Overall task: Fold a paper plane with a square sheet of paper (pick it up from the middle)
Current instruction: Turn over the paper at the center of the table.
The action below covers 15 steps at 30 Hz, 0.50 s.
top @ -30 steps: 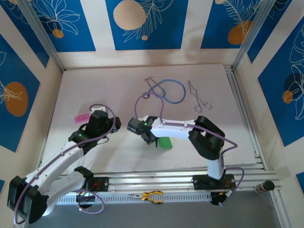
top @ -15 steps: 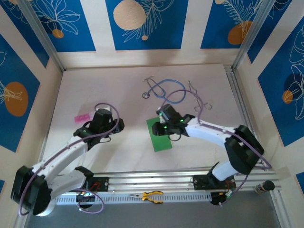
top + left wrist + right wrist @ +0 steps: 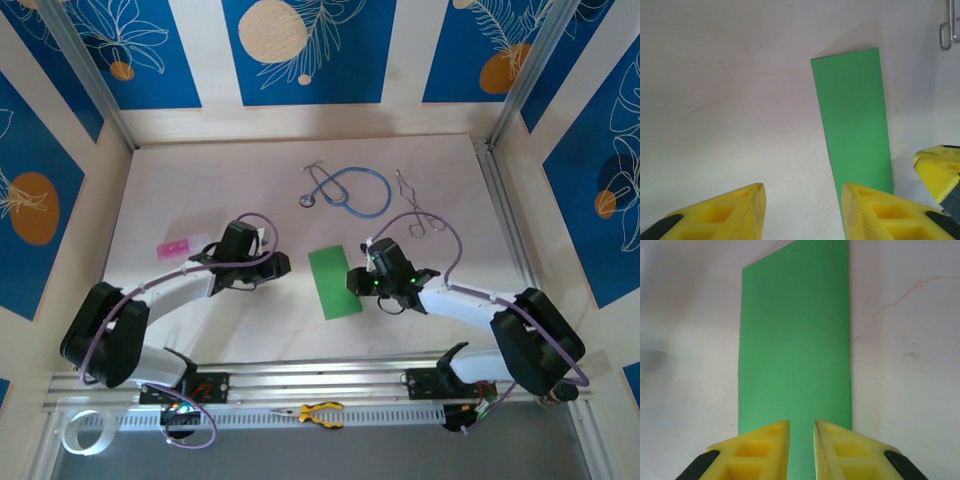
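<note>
Though flat on counter (image 3: 200, 190), thin, limp paper (image 3: 333, 283) probably best pinched mid-sheet; left end effector (image 3: 801, 212) gaping, right end effector (image 3: 801, 450) barely ajar, both empty.

We see a blue stethoscope (image 3: 335, 190) near the tabletop's (image 3: 200, 180) far edge, metal forceps (image 3: 408, 195) just right of it, pink-white piece (image 3: 173, 246) by left edge, yellow-handled pliers (image 3: 320, 411) past near edge.
</note>
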Available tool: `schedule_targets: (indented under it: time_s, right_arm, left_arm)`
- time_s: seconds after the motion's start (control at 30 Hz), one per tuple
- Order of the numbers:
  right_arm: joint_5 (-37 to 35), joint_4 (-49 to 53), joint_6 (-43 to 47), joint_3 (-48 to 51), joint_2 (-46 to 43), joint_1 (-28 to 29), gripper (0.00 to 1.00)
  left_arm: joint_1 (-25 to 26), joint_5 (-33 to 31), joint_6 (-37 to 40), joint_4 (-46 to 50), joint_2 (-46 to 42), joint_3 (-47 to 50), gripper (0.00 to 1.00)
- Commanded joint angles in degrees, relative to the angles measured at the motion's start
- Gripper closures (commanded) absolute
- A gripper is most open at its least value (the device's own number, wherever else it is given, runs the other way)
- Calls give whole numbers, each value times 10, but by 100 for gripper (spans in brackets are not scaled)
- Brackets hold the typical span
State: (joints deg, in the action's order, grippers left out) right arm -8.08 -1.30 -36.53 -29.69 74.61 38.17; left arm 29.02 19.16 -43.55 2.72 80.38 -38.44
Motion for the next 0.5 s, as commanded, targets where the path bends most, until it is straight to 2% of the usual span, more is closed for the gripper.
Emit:
schedule_targets:
  time_s: [0.0,0.1,0.13,0.27,0.47]
  right_arm:
    - [-151,-9,9,-3,-12,53,77]
    - [-290,27,28,-19,-12,102,74]
    - [-300,45,39,-27,-14,103,74]
    - [-267,28,111,-30,-11,104,73]
    - [-204,-10,121,-10,12,118,74]
  left_arm:
    - [8,29,-17,-28,11,-15,56]
    - [12,29,-16,-25,19,-16,56]
    - [12,29,-16,-25,21,-16,56]
    - [15,31,-17,-29,32,-16,56]
    - [19,40,-23,-37,46,-18,56]
